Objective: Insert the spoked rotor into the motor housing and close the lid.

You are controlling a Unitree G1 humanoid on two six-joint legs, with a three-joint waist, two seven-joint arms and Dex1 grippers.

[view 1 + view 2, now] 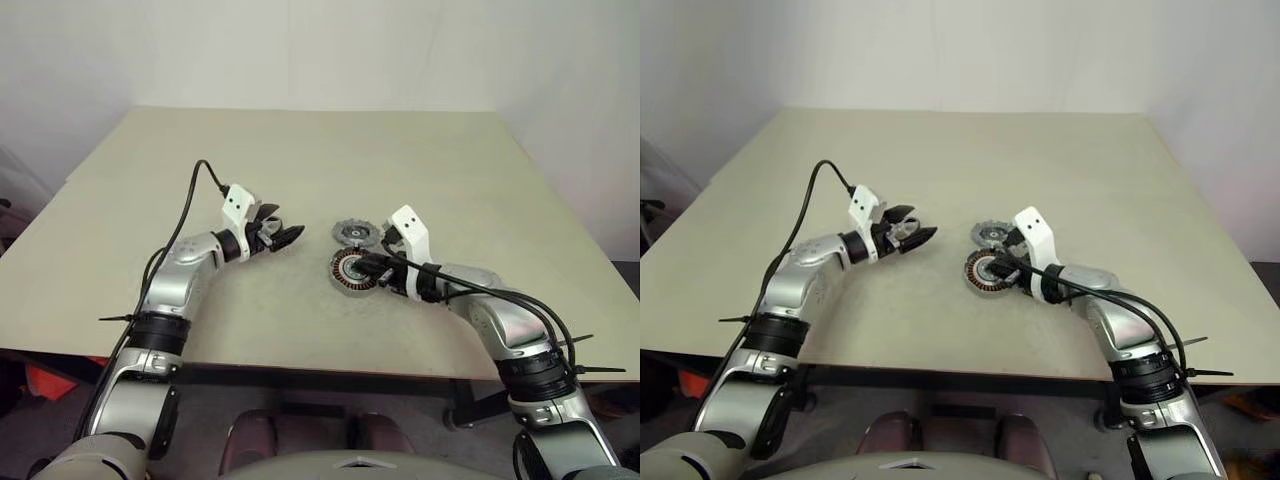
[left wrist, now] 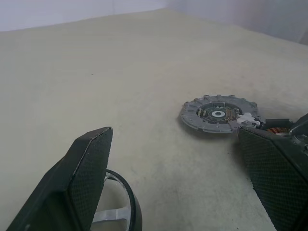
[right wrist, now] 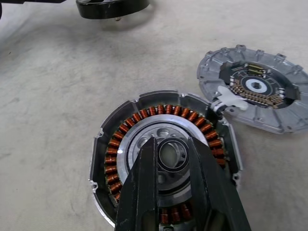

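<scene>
- In front of me the table (image 1: 300, 150) has much free surface on the far side and on both outer sides; a gripper can pass there.
- In the middle, the housing (image 1: 352, 270) and the flat disc (image 1: 353, 233) lie just beside each other, so I see no passage between them.
- My right gripper (image 3: 171, 149) stands over the housing hub and blocks access from above.
- My left gripper (image 1: 290, 236) hangs with its jaws wide, apart from the disc; a black ring (image 2: 122, 202) lies under it.

Beige table (image 1: 300, 160), plain white walls (image 1: 300, 50) behind.
</scene>
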